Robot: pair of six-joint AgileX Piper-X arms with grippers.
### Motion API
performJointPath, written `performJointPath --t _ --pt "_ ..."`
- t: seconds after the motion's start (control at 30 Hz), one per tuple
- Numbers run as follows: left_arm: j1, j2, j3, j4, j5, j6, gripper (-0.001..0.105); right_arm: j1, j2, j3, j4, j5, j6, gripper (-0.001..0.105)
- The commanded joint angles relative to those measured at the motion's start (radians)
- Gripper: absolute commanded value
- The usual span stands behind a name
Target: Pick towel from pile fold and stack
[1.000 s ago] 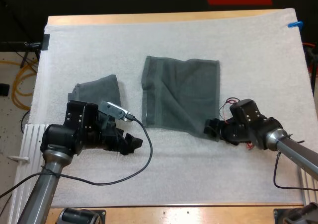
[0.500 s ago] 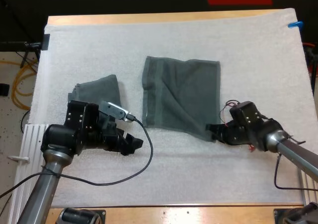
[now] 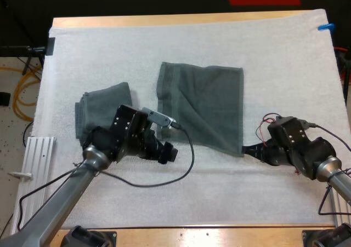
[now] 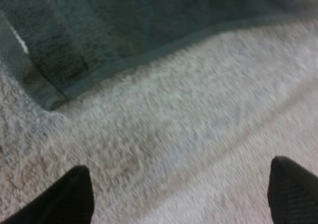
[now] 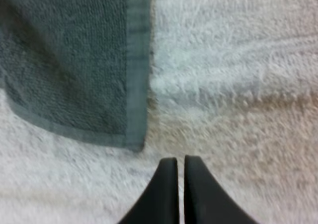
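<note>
Once at towel (image 3: 203, 104), right hand (image 3: 246, 148) clear

Folded towel (image 3: 98, 107) partly hidden under left arm (image 3: 101, 151) (its near corner).

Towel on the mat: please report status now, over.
Left end effector open, over mat, by near left corner of spread towel. Right end effector shut, empty, just off its near right corner. Folded towel apart, at left.

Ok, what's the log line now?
left gripper open by spread towel | right gripper shut, empty, off its corner | folded towel near left gripper
</note>
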State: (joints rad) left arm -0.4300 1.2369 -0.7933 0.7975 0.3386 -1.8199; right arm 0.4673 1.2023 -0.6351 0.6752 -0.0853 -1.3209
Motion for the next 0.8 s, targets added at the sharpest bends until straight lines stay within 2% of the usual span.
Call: performJointPath --t 0.0,0.07,0.13,0.2,0.3,0.37,0.47,0.67,0.77 --pt "-0.004 -0.001 -0.004 -0.022 -0.014 -0.025 0.070 0.001 0.003 0.001 -0.023 -0.009 0.007 0.000" --pt "-0.004 -0.004 -0.004 -0.023 -0.014 -0.024 0.070 0.001 0.018 0.001 -0.043 -0.049 0.011 0.001" --pt "-0.004 -0.015 -0.004 -0.023 -0.014 -0.024 0.070 0.001 0.045 0.001 -0.066 -0.106 0.016 0.009" --pt "-0.004 -0.036 -0.004 -0.017 -0.014 -0.024 0.070 0.001 0.082 0.001 -0.089 -0.155 0.032 0.026" --pt "-0.004 -0.072 -0.004 0.003 -0.014 -0.024 0.070 0.001 0.135 0.001 -0.131 -0.164 0.066 0.051" --pt "-0.004 -0.099 -0.004 0.017 -0.014 -0.024 0.070 0.001 0.167 0.001 -0.161 -0.167 0.091 0.056" --pt "-0.004 -0.141 -0.004 0.040 -0.014 -0.024 0.070 0.001 0.213 0.001 -0.201 -0.167 0.140 0.055" --pt "-0.004 -0.223 -0.004 0.066 -0.014 -0.024 0.070 0.001 0.291 0.001 -0.303 -0.246 0.247 0.039" --pt "-0.004 -0.251 -0.004 0.066 -0.014 -0.024 0.070 0.001 0.324 0.001 -0.332 -0.278 0.274 0.035"
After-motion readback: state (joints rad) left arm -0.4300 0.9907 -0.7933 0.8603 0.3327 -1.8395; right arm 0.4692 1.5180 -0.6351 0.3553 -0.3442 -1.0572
